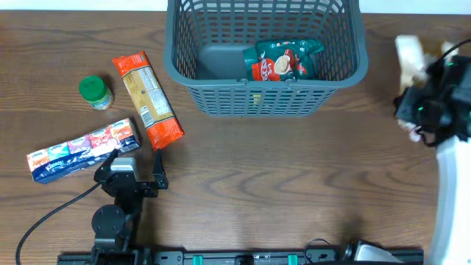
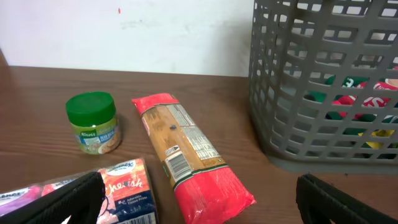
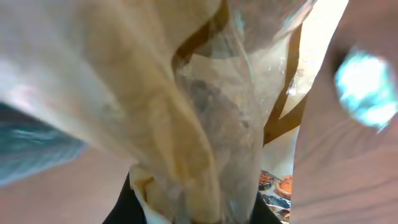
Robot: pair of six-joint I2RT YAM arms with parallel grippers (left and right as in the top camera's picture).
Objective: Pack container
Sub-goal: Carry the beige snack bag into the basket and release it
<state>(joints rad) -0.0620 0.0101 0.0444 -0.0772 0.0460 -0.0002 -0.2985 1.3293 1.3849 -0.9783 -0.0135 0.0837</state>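
Observation:
The grey-blue slotted container (image 1: 265, 94) stands at the back centre, with a green and red packet (image 1: 283, 60) lying on its floor. It also shows at the right of the left wrist view (image 2: 311, 134). My right gripper (image 1: 418, 99) is at the far right, away from the container, shut on a pale cream crinkly packet (image 1: 409, 57). That packet fills the right wrist view (image 3: 186, 106), pinched between the black fingers (image 3: 193, 211). My left gripper (image 1: 137, 166) is open and empty at the front left, just short of the red pasta packet (image 2: 186, 155).
Left of the container lie a green-lidded jar (image 1: 95, 92), the long red pasta packet (image 1: 147, 99) and a tissue multipack (image 1: 82, 149). The jar (image 2: 93, 121) and tissue pack (image 2: 127, 190) also show in the left wrist view. A black cable (image 1: 44, 217) trails at the front left.

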